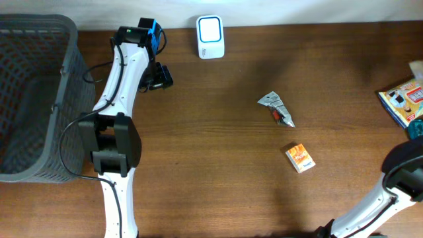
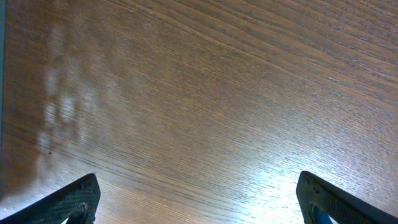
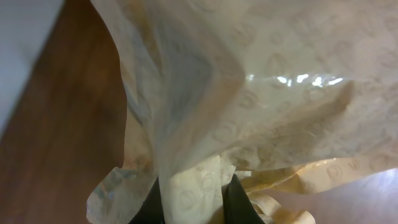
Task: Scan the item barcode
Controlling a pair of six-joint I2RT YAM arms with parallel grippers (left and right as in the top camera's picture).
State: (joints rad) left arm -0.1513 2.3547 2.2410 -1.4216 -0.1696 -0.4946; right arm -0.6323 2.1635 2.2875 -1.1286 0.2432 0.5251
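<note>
My right gripper [image 3: 194, 202] is shut on a fold of a pale, crinkled plastic packet [image 3: 261, 93] printed with faint round marks, which fills the right wrist view. No barcode shows on it. In the overhead view only a pale corner of the packet [image 1: 416, 68] shows at the far right edge, and the right gripper itself is out of frame there. The white scanner [image 1: 210, 36] stands at the table's back edge. My left gripper [image 1: 160, 76] hovers near the back left, open [image 2: 198, 186] over bare wood with nothing between its fingers.
A grey basket [image 1: 63, 99] stands at the far left. A silver wrapper [image 1: 276, 109] and a small orange box [image 1: 300, 158] lie mid-table. A blue and yellow pack [image 1: 402, 99] lies at the right edge. The right arm [image 1: 403, 172] rises from the bottom right.
</note>
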